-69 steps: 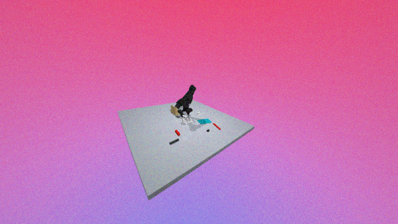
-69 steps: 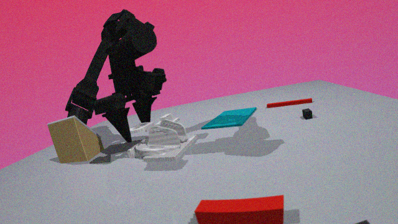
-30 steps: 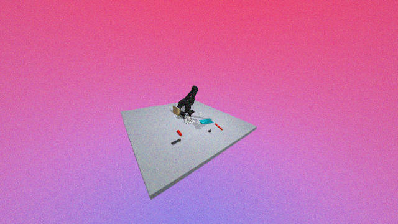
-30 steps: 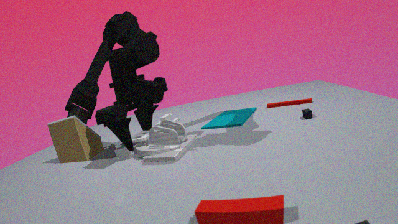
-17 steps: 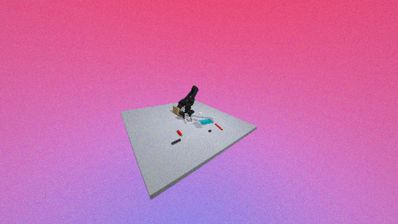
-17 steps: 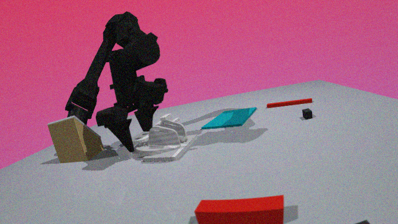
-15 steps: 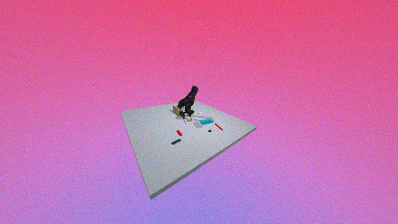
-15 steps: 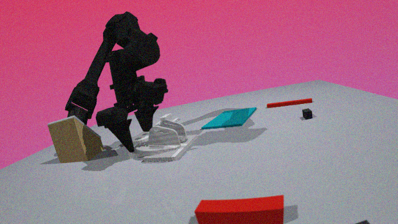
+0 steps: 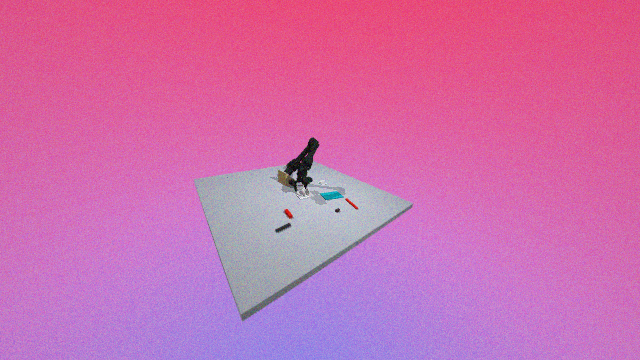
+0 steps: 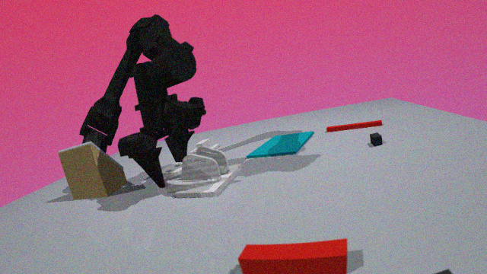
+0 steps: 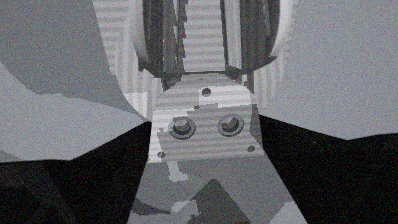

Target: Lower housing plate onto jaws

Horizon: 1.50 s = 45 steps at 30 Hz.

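The white housing plate point(image 11: 205, 145) is between the two black fingertips of my gripper point(image 9: 302, 192) point(image 10: 172, 173) point(image 11: 203, 123), which is shut on its side edges. It lies low over the rear of the white base point(image 10: 218, 189) point(image 11: 117, 70). Two round holes in the plate show something round inside each. Whether the plate is fully down and level on the stubs cannot be told. The two jaws, one point(image 10: 199, 167) nearer the exterior camera and one point(image 10: 219, 157) behind it, stand upright side by side on the base, in front of the plate.
A tan block point(image 9: 284, 178) point(image 10: 81, 175) stands beside the arm. A teal slab point(image 9: 331, 195) point(image 10: 281, 144) lies on the other side of the base. A red bar point(image 9: 351, 204) point(image 10: 354, 126), a small black cube point(image 9: 337, 210) point(image 10: 376, 139), a red block point(image 9: 288, 214) point(image 10: 297, 256) and a black bar point(image 9: 283, 228) lie farther off.
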Each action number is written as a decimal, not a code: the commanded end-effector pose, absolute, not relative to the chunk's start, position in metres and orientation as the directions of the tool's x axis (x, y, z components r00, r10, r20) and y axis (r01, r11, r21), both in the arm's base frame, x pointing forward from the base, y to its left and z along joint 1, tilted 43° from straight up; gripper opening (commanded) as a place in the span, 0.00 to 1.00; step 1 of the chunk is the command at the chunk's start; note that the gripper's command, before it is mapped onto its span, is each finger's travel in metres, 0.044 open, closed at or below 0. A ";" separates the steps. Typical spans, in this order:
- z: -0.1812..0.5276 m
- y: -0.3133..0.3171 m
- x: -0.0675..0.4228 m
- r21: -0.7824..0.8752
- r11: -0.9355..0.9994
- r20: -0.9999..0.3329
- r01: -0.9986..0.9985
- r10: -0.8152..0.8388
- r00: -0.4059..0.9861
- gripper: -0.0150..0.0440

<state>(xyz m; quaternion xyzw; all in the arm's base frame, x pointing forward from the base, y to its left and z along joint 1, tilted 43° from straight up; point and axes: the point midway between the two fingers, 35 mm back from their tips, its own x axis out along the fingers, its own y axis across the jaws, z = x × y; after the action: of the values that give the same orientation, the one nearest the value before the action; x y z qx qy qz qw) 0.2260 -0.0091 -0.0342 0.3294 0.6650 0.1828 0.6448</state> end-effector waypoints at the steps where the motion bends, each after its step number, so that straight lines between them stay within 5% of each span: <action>1: -0.035 -0.009 0.226 0.667 0.715 -0.737 0.206 0.674 0.049 0.85; 45: -0.038 -0.006 0.226 0.668 0.715 -0.737 0.206 0.674 0.049 0.85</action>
<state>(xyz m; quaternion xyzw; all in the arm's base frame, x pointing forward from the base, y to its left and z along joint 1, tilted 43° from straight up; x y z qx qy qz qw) 0.2265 -0.0056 -0.0374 0.3306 0.6644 0.1831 0.6447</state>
